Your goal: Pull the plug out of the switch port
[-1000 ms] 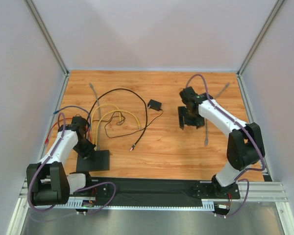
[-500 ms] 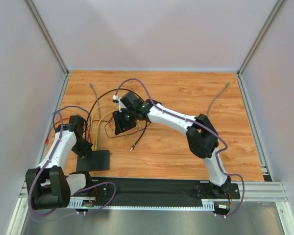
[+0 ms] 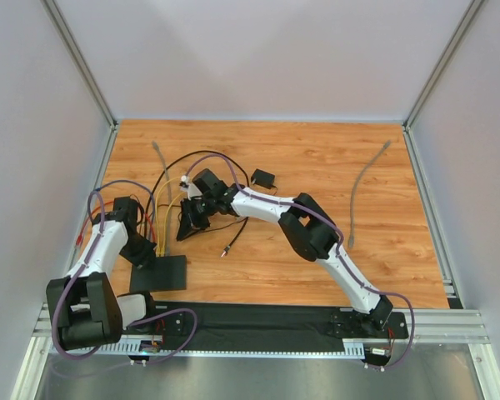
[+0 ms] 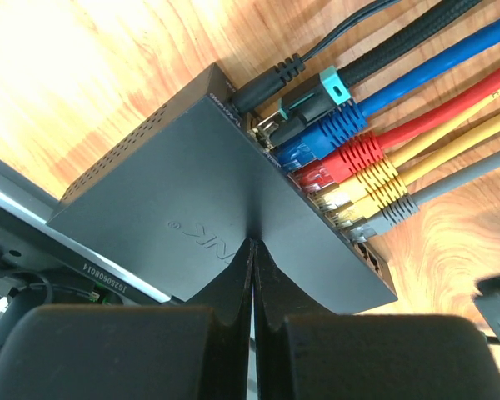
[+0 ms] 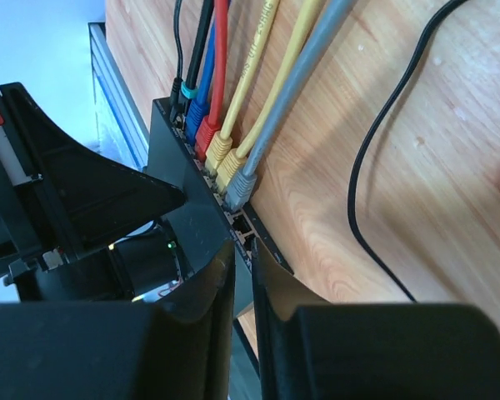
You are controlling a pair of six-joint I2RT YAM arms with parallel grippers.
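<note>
From above, the left claw (image 3: 143,252) is down at the lower left, its tips on the upper-left corner of the flat black switch box (image 3: 162,275). The box lies on the wooden surface (image 3: 333,158), just above the left arm's base. The right arm stretches right across the frame, and the right claw (image 3: 187,227) sits left of centre, beside the yellow cables (image 3: 168,200).

Left wrist view: the left claw (image 4: 252,265) is shut tight, fingertips together and pressed on the box's top face (image 4: 175,208), gripping nothing. Along the box's right-hand edge run the plugs: black, blue plug (image 4: 317,137), red plug (image 4: 354,158), two yellow, and grey.

Right wrist view: the right claw (image 5: 242,271) is open just a thin slit with nothing in it. It hangs over the box's socket edge (image 5: 202,218), just below the grey plug (image 5: 240,185).
</note>
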